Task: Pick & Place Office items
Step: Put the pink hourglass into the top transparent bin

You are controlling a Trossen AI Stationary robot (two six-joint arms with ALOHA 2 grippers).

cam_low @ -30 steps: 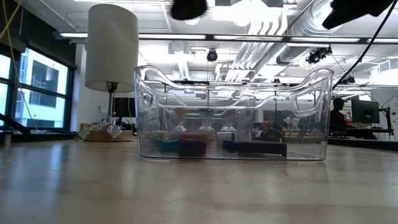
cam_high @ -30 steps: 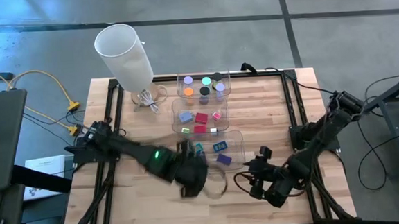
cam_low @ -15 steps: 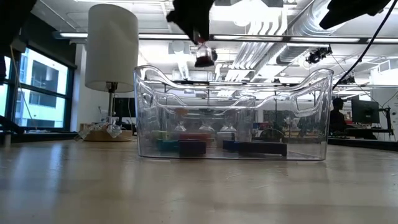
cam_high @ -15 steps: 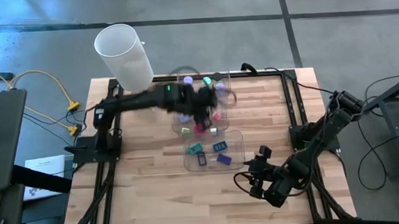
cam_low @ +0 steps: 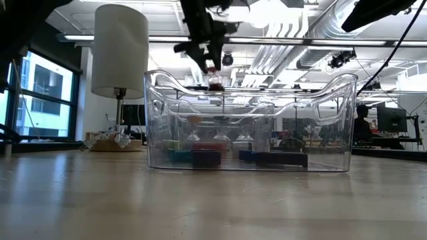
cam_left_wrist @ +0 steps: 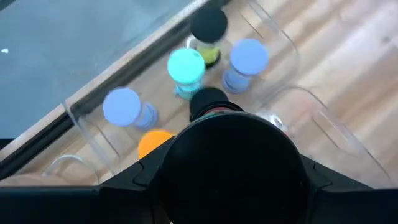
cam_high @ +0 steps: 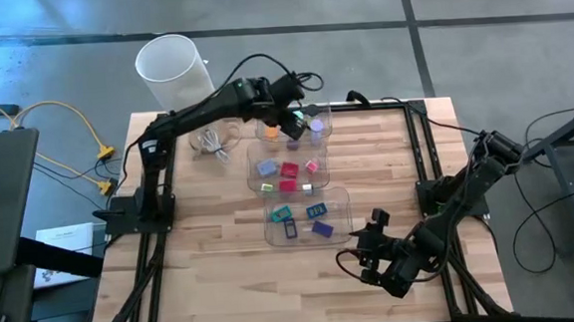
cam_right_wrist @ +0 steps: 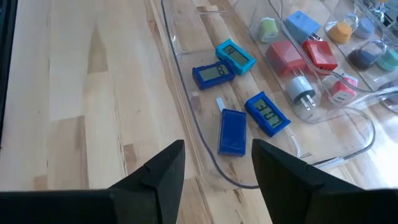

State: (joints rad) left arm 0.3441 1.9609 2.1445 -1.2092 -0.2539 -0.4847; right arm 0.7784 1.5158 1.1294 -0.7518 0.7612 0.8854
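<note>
A black-topped disc [cam_left_wrist: 209, 102] hangs in the left gripper's [cam_low: 212, 75] closed fingers, just above the far clear bin [cam_high: 323, 110] by the desk's [cam_high: 212, 245] far edge, among lavender [cam_left_wrist: 249, 56], teal [cam_left_wrist: 186, 65] and orange [cam_left_wrist: 154, 142] discs. Blue and teal blocks [cam_right_wrist: 231, 132] lie in the nearest bin [cam_right_wrist: 186, 106]. The right gripper [cam_right_wrist: 217, 165] hovers near the desk's near edge, fingers parted, empty; bare wood lies around it.
</note>
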